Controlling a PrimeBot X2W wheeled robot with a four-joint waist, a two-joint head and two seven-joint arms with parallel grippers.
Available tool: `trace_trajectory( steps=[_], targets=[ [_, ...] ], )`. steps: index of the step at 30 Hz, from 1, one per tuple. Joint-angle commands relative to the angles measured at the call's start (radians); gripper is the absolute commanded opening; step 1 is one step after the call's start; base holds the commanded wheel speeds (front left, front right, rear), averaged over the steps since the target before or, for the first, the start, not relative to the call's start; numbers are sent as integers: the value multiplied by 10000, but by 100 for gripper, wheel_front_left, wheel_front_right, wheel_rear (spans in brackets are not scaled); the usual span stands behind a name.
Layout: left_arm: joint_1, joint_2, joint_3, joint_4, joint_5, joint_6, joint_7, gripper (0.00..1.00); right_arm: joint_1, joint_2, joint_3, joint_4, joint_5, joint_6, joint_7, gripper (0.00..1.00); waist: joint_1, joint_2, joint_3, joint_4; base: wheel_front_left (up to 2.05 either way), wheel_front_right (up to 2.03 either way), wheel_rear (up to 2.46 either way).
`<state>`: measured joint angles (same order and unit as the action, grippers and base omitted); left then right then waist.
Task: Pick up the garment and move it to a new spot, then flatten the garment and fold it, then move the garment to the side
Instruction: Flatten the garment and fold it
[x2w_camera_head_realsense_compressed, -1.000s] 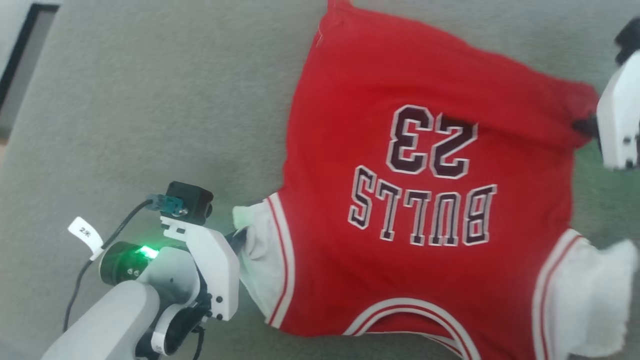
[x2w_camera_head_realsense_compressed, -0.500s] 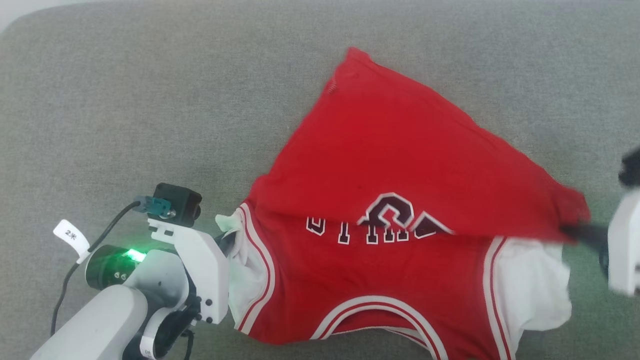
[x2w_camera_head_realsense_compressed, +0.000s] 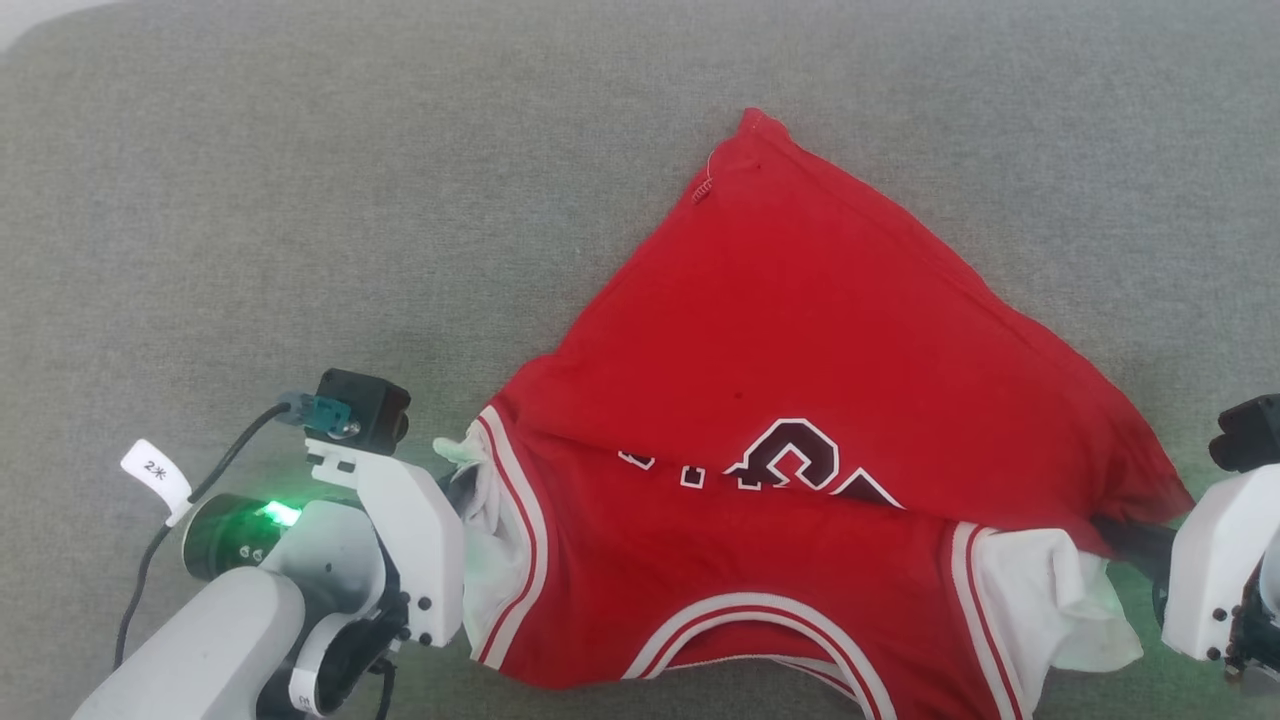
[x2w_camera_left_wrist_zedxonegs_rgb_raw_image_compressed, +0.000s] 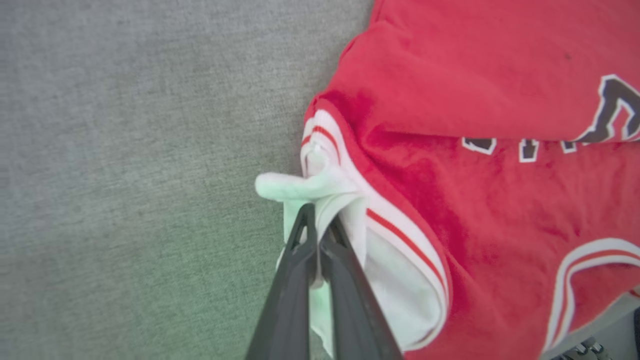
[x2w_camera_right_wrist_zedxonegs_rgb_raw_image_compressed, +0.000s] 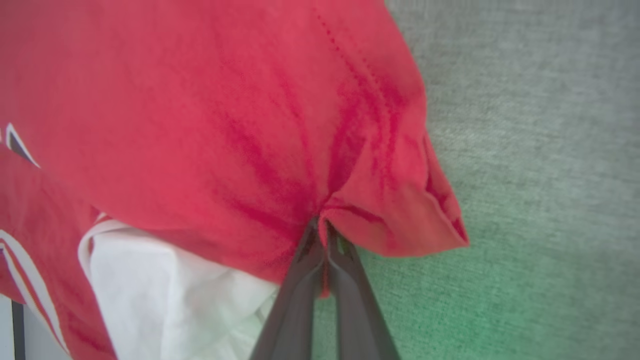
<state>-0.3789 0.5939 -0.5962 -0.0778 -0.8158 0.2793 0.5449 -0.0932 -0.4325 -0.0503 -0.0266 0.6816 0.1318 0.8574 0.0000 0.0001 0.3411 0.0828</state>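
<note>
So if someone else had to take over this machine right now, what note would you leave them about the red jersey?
Left tool: shut on the white sleeve part of the garment.
Right tool: shut on a red hem corner, held near the other white sleeve.
Garment: on the grey cloth surface, hem side folded over, hiding part of the lettering.
Done: first fold half made, but skewed; the other hem corner lies far back.
To do: square up and finish the fold, let go, move the garment to the side.
</note>
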Motion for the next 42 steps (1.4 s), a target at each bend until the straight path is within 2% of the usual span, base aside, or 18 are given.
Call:
trace_trajectory(
  steps=[1,4,13,16,19,25,34,42],
  targets=[
    [-31,-11,-19,58,-87,-46,-55,0,-9,158,82,195,-52,-21,-27,100,0,-1,-72,31,0,0,0],
    [106,4,-17,138,-128,-70,-110,0,2,-38,-132,-210,-93,-22,-54,100,0,-1,-244,67,0,0,0],
    [497,-9,-80,95,-223,-85,-276,0,103,-200,-1007,-2626,-265,-13,148,100,0,-1,-579,298,0,0,0],
    [496,-56,-113,104,-245,-103,-305,0,-281,-154,-945,-3170,-334,-13,84,100,0,-1,-597,437,0,0,0],
    [444,-165,-137,136,-269,-97,-353,0,-858,-276,-507,-3206,-584,-13,-160,100,0,-1,-576,616,0,0,0],
    [214,-360,-276,226,-195,-208,-357,0,-2485,-539,658,-2030,-512,-13,-414,100,0,-1,-422,1029,0,0,0],
    [-466,-1153,-816,742,-52,-732,-420,0,-6101,-997,2567,1667,-294,-12,-936,100,0,-1,-21,2379,0,0,0],
    [-1004,-2010,-1284,1493,-38,-1279,-681,0,-8207,-1364,4171,4561,-126,-13,-699,100,0,-1,422,3617,0,0,0]
  ],
)
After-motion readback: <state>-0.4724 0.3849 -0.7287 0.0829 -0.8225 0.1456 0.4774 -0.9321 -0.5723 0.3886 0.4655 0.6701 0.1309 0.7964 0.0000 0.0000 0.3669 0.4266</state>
